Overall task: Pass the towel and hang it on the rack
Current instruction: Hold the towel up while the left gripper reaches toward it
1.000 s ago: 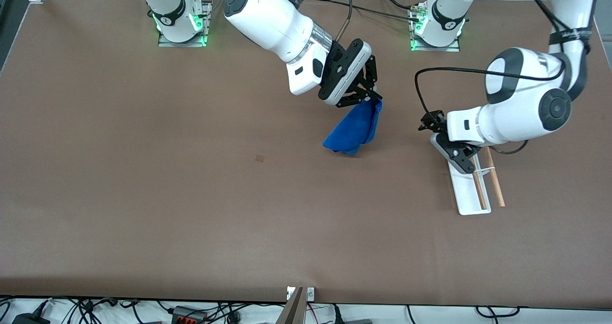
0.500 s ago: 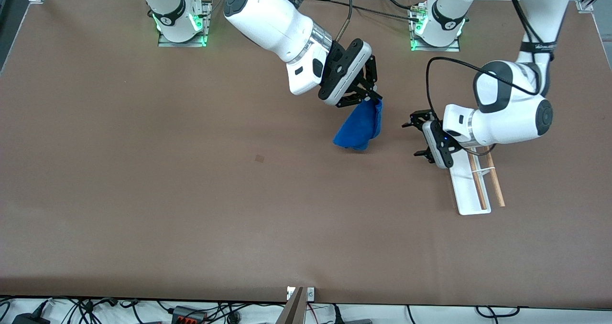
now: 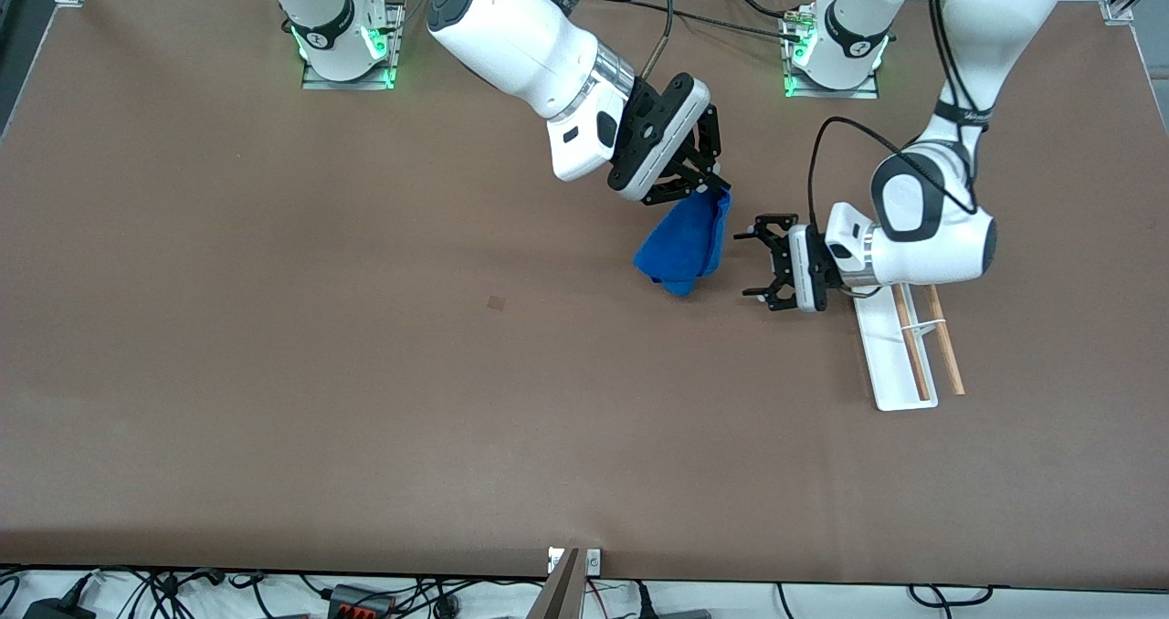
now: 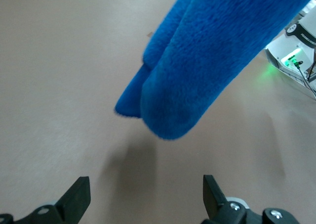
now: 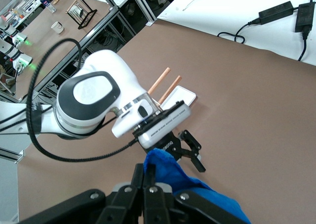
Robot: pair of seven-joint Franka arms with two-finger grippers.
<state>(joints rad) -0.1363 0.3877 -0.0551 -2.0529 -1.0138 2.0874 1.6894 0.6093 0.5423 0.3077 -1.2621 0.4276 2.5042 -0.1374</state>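
From the front, the right pincer (image 3: 708,181) pinches the towel (image 3: 683,246) by 1 top corner, so it hangs free above mid-desk for the handover; the left pincer (image 3: 757,265), spread, faces it just beside the rack (image 3: 890,363), well in from the desk's left-arm edge. The left wrist view shows fleece dangling over bare brown desk (image 4: 54,75). The right wrist view shows cables past the desk's edge.

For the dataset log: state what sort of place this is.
Probably a robotics lab bench: two white arms bolted to a plain brown table, aluminium framing around neighbouring benches, and power adapters and cables along the edge.
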